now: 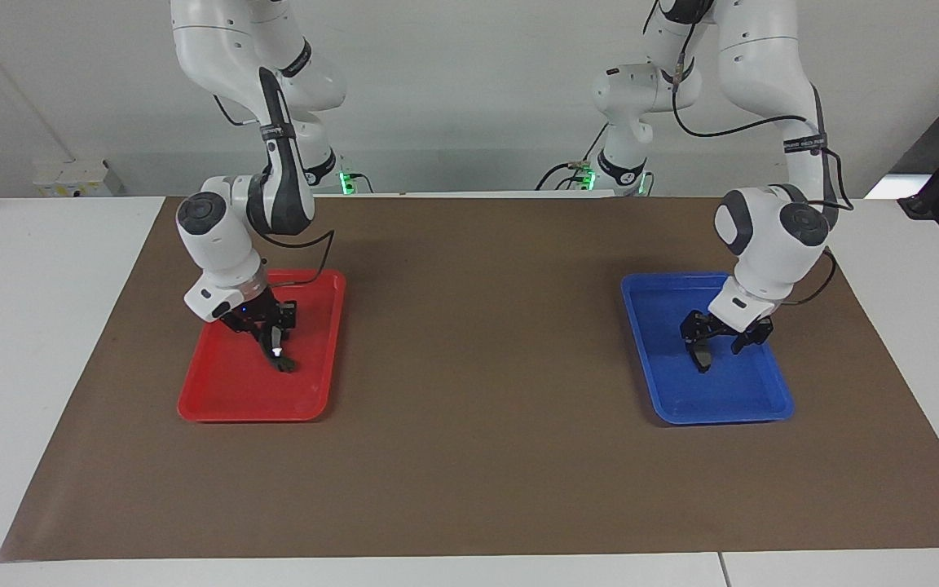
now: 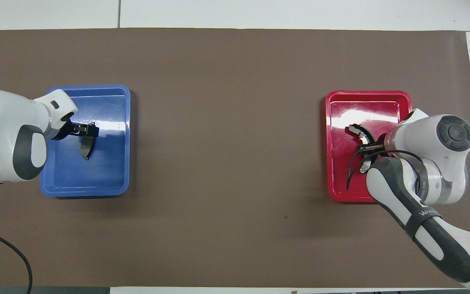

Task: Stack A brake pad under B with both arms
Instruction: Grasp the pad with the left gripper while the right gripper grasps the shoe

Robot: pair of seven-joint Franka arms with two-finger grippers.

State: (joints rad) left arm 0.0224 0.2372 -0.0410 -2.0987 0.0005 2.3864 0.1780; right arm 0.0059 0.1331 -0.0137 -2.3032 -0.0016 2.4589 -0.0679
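The short stubby A brake pad (image 1: pixel 702 356) lies in the blue tray (image 1: pixel 751 403) at the left arm's end of the table. It also shows in the overhead view (image 2: pixel 87 149). My left gripper (image 1: pixel 722 338) is low in that tray, right at the pad's end farther from the robots. The long crescent B (image 1: pixel 282 361), with its shiny spot, lies in the red tray (image 1: pixel 225 399). In the overhead view B (image 2: pixel 356 130) curves under my right gripper (image 2: pixel 369 149). My right gripper (image 1: pixel 270 333) is down on B's middle.
Both trays (image 2: pixel 112 179) (image 2: pixel 341 183) sit on a brown mat (image 1: pixel 478 326) that covers most of the white table. A black cable loops from the right wrist over the red tray. The mat between the trays is bare.
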